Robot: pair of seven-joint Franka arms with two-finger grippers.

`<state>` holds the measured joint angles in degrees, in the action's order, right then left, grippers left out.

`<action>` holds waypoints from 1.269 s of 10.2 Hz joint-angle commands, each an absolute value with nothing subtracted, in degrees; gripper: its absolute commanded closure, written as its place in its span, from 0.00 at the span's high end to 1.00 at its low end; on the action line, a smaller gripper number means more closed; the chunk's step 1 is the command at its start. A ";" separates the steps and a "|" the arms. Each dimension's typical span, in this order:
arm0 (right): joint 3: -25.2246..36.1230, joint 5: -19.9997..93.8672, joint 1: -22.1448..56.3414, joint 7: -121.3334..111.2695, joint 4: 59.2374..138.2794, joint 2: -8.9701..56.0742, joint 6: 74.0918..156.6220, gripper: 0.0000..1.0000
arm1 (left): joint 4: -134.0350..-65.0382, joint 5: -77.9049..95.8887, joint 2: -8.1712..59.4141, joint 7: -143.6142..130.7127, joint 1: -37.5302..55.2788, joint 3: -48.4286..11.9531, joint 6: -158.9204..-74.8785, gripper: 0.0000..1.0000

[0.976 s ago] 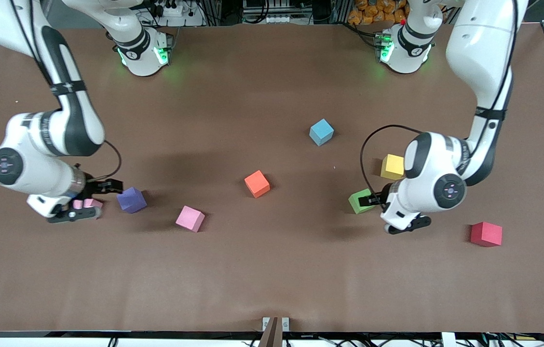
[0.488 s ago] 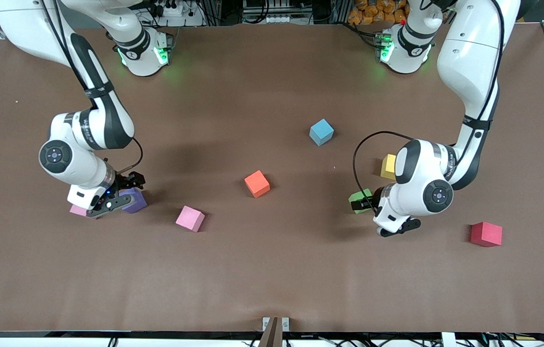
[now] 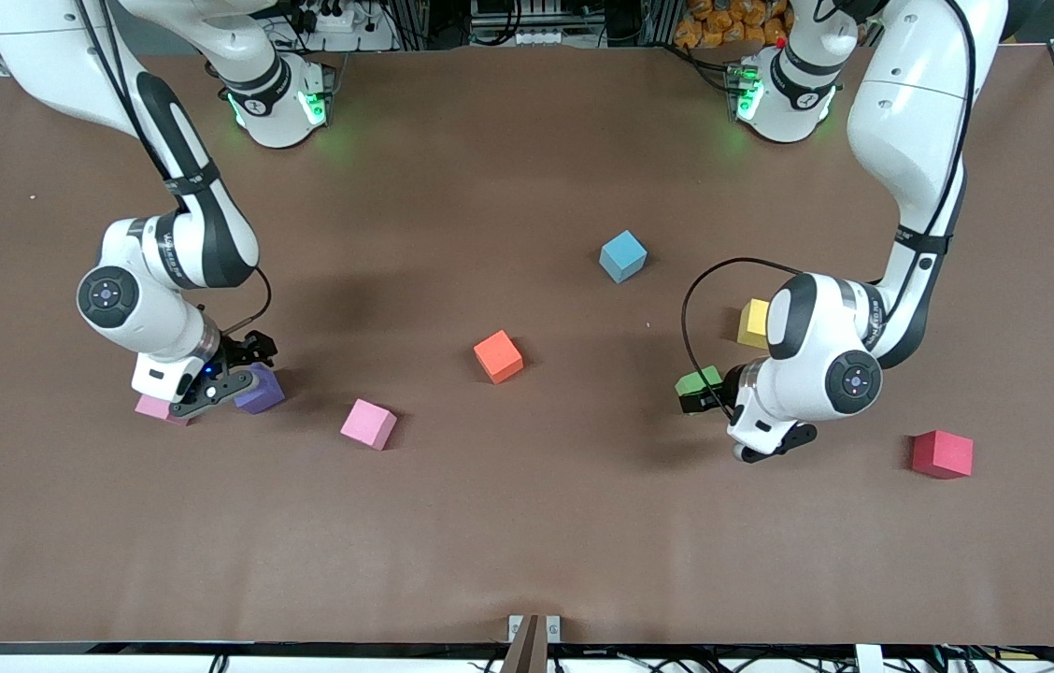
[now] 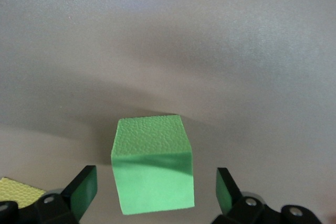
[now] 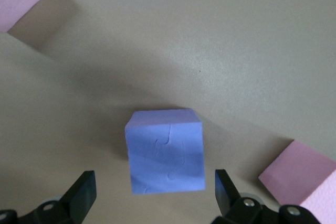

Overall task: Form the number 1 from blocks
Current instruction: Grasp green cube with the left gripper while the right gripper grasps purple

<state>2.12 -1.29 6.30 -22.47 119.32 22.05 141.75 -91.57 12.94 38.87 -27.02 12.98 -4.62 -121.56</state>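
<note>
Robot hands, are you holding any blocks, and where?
No. The left hand is open above the green foam cube, the right hand open above the purple foam cube; fingers are still above the cubes without touching.

Three blocks lie between the two arms' ends of the table [image 3: 527, 523].
</note>
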 commanded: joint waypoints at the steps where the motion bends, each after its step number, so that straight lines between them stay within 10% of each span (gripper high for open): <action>1: 1.76 -2.11 5.54 -24.34 119.71 23.72 145.53 1.00 | -91.05 14.24 39.73 -27.60 12.92 -4.57 -122.17 1.00; 9: 1.76 -2.11 4.13 -25.40 119.79 26.81 150.56 1.00 | -91.58 15.03 42.44 -27.86 13.88 -4.57 -123.84 1.00; 10: 1.76 -2.11 4.22 -25.49 119.79 26.98 150.73 0.67 | -91.67 15.03 42.54 -28.30 14.41 -4.48 -123.84 0.96; 11: 1.76 -2.11 4.65 -25.31 119.79 27.16 150.73 0.09 | -91.67 14.94 42.54 -28.47 14.41 -4.48 -123.66 0.79; 13: 1.67 -2.11 4.75 -24.88 120.49 26.90 150.47 0.00 | -91.58 14.59 41.93 -28.56 14.50 -4.48 -122.96 0.63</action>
